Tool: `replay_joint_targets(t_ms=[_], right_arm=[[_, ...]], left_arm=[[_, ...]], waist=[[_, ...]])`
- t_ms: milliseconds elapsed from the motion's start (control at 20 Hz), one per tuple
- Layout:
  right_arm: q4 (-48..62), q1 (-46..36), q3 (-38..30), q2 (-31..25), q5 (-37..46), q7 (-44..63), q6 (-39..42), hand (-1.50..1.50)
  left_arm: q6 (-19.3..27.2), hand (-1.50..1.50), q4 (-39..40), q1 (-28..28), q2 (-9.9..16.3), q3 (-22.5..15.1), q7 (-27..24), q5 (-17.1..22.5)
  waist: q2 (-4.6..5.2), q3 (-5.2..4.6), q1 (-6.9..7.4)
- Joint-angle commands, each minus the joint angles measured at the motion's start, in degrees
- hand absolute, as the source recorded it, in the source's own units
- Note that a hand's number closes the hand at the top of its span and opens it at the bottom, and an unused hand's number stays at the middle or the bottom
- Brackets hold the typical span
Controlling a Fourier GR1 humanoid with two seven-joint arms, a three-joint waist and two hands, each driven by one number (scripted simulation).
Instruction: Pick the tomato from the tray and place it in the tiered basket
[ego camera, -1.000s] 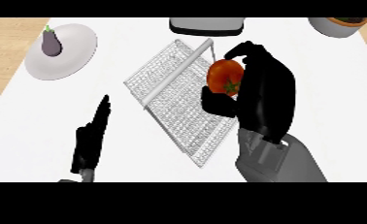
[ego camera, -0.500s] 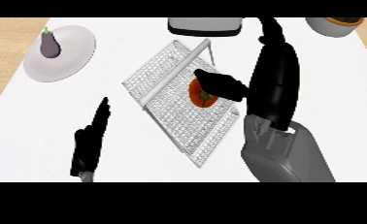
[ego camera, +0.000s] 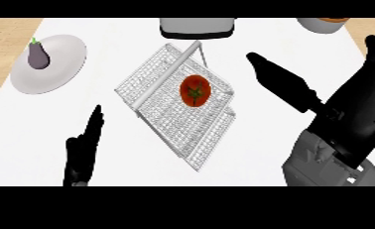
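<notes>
Head view: a white counter (ego camera: 256, 49) is seen from steeply above. At its middle a wire basket (ego camera: 157, 106) is laid out, its long axis running diagonally from upper left to lower right. At the right the right hand (ego camera: 289, 86) is shown beside the basket and apart from it, fingers straight and together, nothing held. At the lower left the left hand (ego camera: 84, 148) is rested near the edge, fingers up and relaxed, empty. At the upper left a plate (ego camera: 62, 62) is set, with an eggplant (ego camera: 38, 56) lying on it. A grey object (ego camera: 198, 27) and a bowl (ego camera: 322, 24) are cut off by the top edge. The tomato (ego camera: 195, 90) is seen inside the basket's upper part, free of both hands, so the placing is judged done. Its green stem is turned up toward the camera; being round, no long axis is shown. It is judged light, smooth, slightly soft and easily bruised, best taken around its sides.
</notes>
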Motion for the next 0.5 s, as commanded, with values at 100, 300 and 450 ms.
replay_joint_targets(t_ms=[100, 300, 450], right_arm=[[-20.8, 11.1, -2.0, 0.0, 3.5, 11.9, 4.9, -1.50], [-36.6, 23.1, -0.8, 0.0, 1.3, 9.2, 9.8, -1.50], [-41.9, 28.5, -0.3, 0.0, -2.2, 8.2, 11.9, -1.50]], left_arm=[[1.1, 0.00, 1.2, 0.8, -0.4, 1.5, 0.4, 0.5], [1.5, 0.00, 1.4, 3.5, -1.1, 1.1, -2.5, -0.1], [1.6, 0.00, 1.5, 1.2, -0.5, 2.2, -0.7, 0.3]], waist=[[-0.45, -0.10, -2.81], [-0.28, -0.10, -2.70], [-0.53, -0.06, -4.09]])
